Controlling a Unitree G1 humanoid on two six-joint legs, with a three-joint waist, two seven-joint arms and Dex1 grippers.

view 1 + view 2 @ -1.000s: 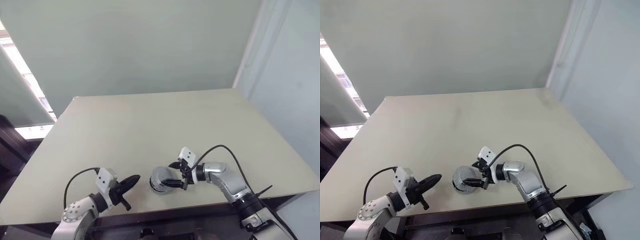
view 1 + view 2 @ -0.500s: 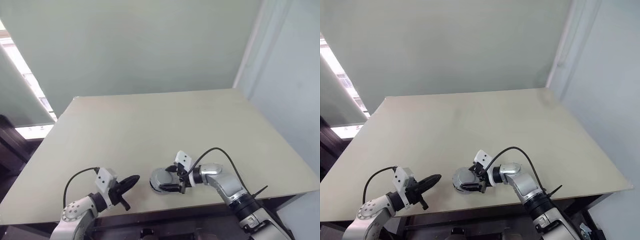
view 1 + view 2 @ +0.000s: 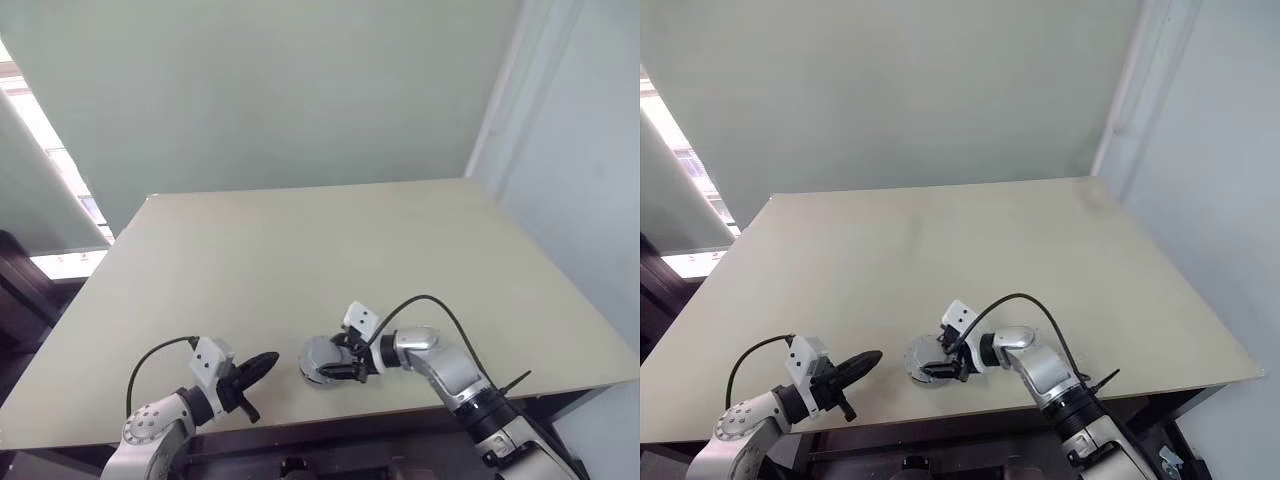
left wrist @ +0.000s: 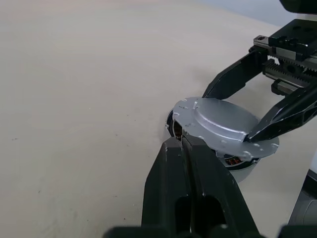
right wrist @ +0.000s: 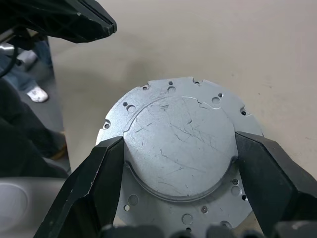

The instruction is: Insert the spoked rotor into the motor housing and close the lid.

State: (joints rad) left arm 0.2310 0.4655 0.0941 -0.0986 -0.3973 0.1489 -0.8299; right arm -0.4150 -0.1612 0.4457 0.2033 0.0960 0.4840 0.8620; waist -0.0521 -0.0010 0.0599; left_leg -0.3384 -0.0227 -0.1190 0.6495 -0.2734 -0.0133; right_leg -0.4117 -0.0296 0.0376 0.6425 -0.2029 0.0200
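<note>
The grey lid [image 4: 220, 121] lies flat on top of the motor housing [image 4: 233, 161], whose copper windings peek out under its rim, near the table's front edge. My right gripper [image 3: 330, 360] reaches in from the right, and its two black fingers [image 5: 94, 173] press on either side of the lid's raised centre [image 5: 178, 144]. My left gripper [image 3: 268, 360] is shut and empty, its tip [image 4: 181, 141] just short of the housing's left side. The spoked rotor is hidden.
The beige table [image 3: 300, 250] stretches bare behind the housing up to a pale green wall. The front edge runs close under both arms. A black cable [image 3: 440, 305] loops over my right wrist.
My right gripper has slid left over the lid and its fingers have drawn in against the raised centre. The left gripper has stayed where it was.
</note>
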